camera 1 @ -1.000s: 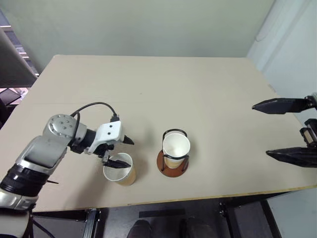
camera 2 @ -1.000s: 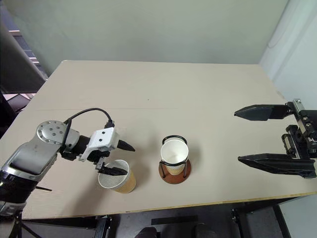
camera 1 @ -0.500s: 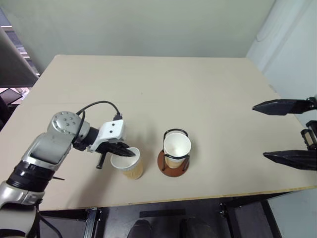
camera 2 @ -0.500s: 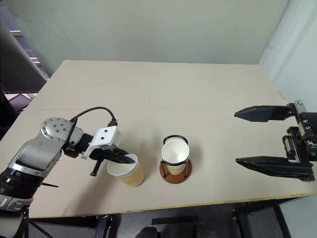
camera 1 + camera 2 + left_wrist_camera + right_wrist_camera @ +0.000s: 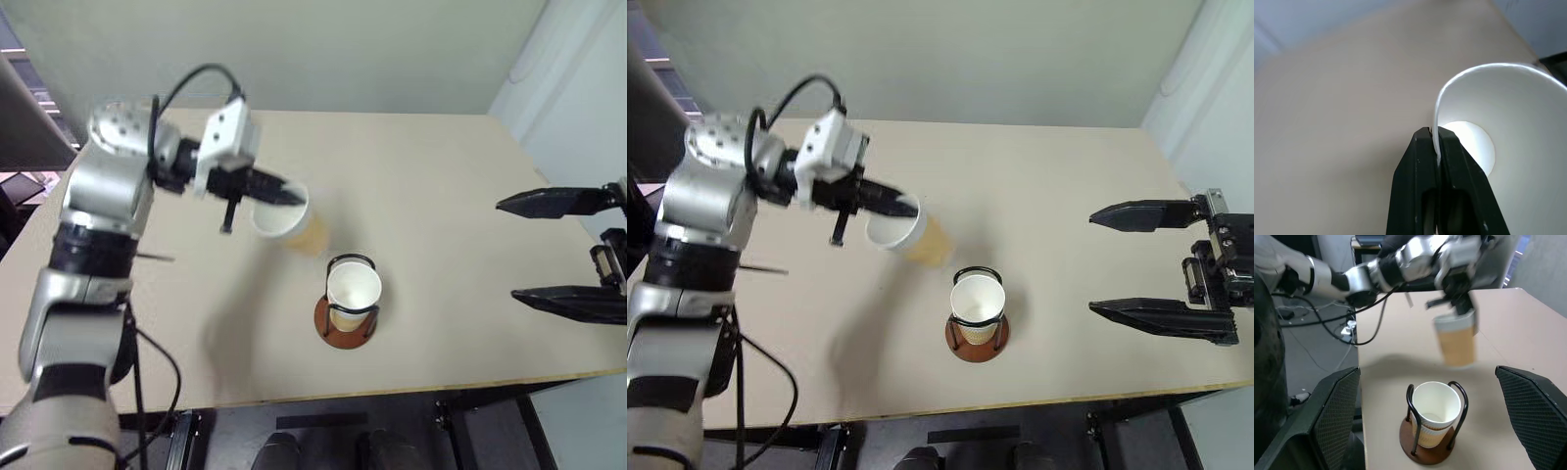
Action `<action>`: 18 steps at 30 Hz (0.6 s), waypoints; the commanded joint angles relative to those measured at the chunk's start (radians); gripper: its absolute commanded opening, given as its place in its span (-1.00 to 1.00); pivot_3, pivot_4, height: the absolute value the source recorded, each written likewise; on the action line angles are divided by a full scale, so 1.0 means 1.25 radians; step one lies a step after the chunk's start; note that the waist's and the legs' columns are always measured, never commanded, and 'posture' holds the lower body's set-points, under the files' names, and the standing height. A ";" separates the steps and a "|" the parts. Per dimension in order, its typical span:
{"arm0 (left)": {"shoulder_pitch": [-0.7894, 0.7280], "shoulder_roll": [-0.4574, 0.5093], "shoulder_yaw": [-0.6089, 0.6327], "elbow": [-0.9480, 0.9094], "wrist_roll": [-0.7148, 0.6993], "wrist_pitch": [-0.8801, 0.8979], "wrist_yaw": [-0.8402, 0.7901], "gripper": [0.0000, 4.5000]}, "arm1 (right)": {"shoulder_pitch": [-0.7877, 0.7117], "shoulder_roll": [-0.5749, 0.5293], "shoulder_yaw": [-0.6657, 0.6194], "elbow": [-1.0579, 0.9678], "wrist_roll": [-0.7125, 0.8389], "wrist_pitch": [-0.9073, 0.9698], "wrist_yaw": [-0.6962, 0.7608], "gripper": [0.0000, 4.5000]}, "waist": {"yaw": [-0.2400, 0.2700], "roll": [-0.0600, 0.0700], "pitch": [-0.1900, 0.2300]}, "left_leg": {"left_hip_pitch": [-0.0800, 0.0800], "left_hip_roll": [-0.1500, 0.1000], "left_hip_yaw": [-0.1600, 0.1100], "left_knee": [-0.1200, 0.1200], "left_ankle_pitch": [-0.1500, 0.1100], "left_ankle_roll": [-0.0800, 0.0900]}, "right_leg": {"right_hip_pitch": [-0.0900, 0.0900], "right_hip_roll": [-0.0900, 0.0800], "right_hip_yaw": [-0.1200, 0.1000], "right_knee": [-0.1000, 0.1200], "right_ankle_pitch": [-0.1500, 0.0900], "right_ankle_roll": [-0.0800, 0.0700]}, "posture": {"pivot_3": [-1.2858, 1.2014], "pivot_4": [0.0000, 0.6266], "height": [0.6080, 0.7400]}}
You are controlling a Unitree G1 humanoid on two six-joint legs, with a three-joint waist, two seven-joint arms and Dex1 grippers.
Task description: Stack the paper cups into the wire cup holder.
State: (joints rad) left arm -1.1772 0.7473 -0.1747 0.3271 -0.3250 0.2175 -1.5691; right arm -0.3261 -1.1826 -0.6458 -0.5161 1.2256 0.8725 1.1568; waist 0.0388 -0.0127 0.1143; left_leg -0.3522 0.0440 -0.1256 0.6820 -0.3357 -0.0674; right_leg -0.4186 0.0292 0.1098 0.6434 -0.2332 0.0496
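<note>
Left end effector (image 5: 279, 193) clamped on the rim of a paper cup (image 5: 290, 223), one black finger inside the wall and one outside, as seen close up in the left wrist view. Cup carried in the air above the surface (image 5: 421, 186), tilted with its mouth toward the arm and its tan body pointing toward the wire cup holder (image 5: 345, 308). Held up and to the left of the holder, well apart from it, not yet over its opening.

Right end effector (image 5: 1161, 260) wide apart and empty, hanging off the right edge of the surface, well away from both cups.

Progress judged as partway: at least one cup already seated upright in the holder (image 5: 1436, 411), ringed by the black wire loops on the reddish-brown base. Possibly two cups nested there, going by a ridge low on the wall in the right wrist view, but hard to tell for sure. Left to do: bring the carried cup over the holder, level it upright, lower it into the seated cup and release.

Around the holder, nothing else on the surface. Main hazards, as a judgement: the wire loops rising beside the seated rim, liable to catch the tilted cup's base, and the thin rim grip letting the cup swing.
</note>
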 commanded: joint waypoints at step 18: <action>-0.198 -0.029 -0.444 0.073 -0.269 -0.243 -0.036 -0.99 | 0.043 -0.029 -0.099 -0.063 0.045 0.033 -0.075 1.00 | 0.004 0.000 0.000 | -0.003 -0.011 0.000 0.008 -0.004 0.009 | 0.001 -0.011 0.003 -0.001 -0.002 0.015 | 0.03 -0.52 1.00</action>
State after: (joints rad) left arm -1.3848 0.7162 -0.7246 0.4305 -0.6339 -0.0568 -1.5755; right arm -0.2721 -1.2015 -0.7191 -0.5825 1.2591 0.9101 1.0783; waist 0.0439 -0.0124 0.1146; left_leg -0.3563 0.0303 -0.1253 0.6927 -0.3403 -0.0555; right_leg -0.4178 0.0152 0.1140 0.6423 -0.2357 0.0687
